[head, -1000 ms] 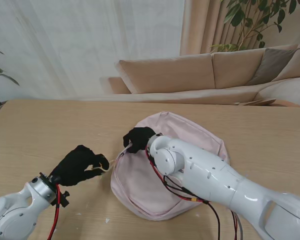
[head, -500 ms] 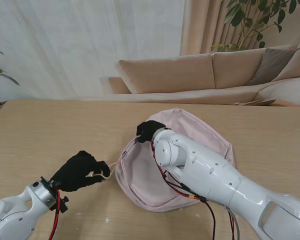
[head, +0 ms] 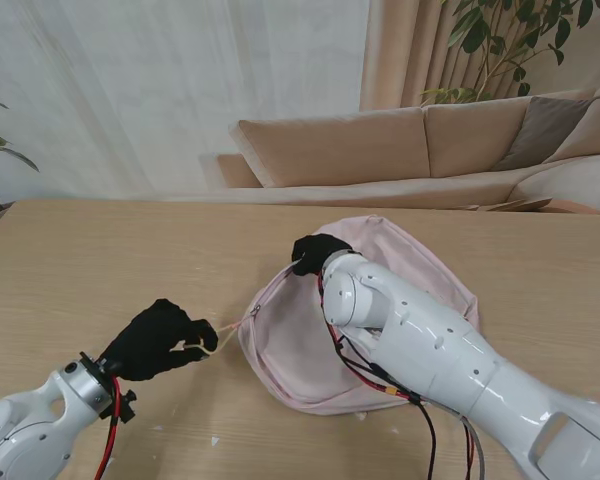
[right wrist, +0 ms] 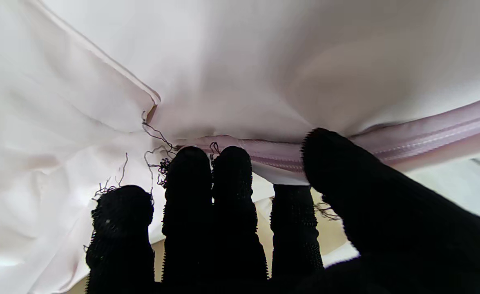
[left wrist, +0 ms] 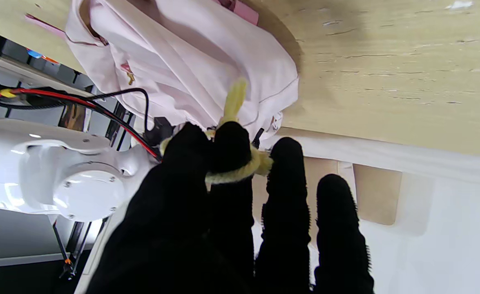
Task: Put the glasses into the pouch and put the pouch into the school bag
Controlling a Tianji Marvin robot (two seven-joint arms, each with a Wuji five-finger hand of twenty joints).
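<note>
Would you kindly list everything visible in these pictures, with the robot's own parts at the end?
school bag: one, pale pink, lying flat on the table right of centre, zipper edge toward the left
cord: one, pale yellow, running from the bag's zipper to the left hand, looped round a finger
table: one, light wood, under everything
sofa: one, beige, beyond the table
curtains: white sheer and beige, behind the sofa
plants: two, green, far right and far left edge
glasses and pouch: not visible
left hand: black glove, closed on the cord, left of the bag
right hand: black glove, gripping the bag's zipper edge
arms: two, white, red and black cables
</note>
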